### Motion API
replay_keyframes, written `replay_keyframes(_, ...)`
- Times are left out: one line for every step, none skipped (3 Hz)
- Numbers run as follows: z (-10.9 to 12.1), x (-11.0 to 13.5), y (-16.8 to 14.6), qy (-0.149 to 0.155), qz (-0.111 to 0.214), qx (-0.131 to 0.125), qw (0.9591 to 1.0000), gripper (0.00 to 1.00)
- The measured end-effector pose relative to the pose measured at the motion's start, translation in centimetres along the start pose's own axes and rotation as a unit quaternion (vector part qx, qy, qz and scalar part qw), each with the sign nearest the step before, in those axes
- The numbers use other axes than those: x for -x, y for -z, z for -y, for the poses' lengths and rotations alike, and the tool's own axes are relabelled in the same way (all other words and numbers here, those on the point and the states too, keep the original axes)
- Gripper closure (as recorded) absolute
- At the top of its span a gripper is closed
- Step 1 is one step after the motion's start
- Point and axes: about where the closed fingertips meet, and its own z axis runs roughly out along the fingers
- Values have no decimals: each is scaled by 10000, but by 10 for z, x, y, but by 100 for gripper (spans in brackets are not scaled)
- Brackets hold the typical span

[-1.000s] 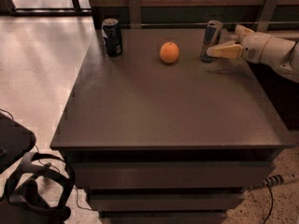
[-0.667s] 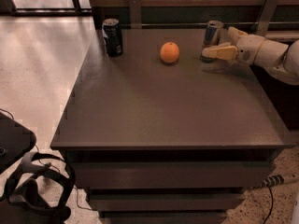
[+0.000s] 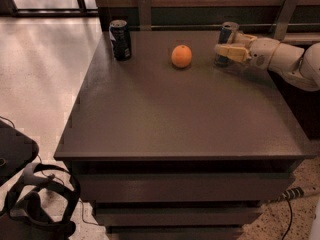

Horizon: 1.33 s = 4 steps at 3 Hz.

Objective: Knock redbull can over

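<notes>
The redbull can [image 3: 227,36] is slim, blue and silver, and stands at the far right of the dark table [image 3: 175,114]. It is upright. My gripper [image 3: 226,52] reaches in from the right on a white arm. Its cream fingers [image 3: 231,49] lie against the can's lower front and hide that part.
An orange [image 3: 181,56] sits left of the redbull can. A shorter dark can [image 3: 120,39] stands at the table's far left corner. A wall with metal posts runs behind the table. Cables and a black headset [image 3: 35,199] lie on the floor at the lower left.
The gripper has stayed against the can and shifted slightly to the left. The can still stands upright.
</notes>
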Motion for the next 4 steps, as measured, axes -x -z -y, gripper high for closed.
replay_keyframes(-2, 0, -3, -4, 2, 24, 10000, 62)
replay_keyframes(-4, 0, -7, -9, 4, 51, 10000, 87)
replay_keyframes(-5, -1, -10, -13, 5, 74, 10000, 100)
replay_keyframes(-4, 0, -9, 7, -87, 73, 9999, 100)
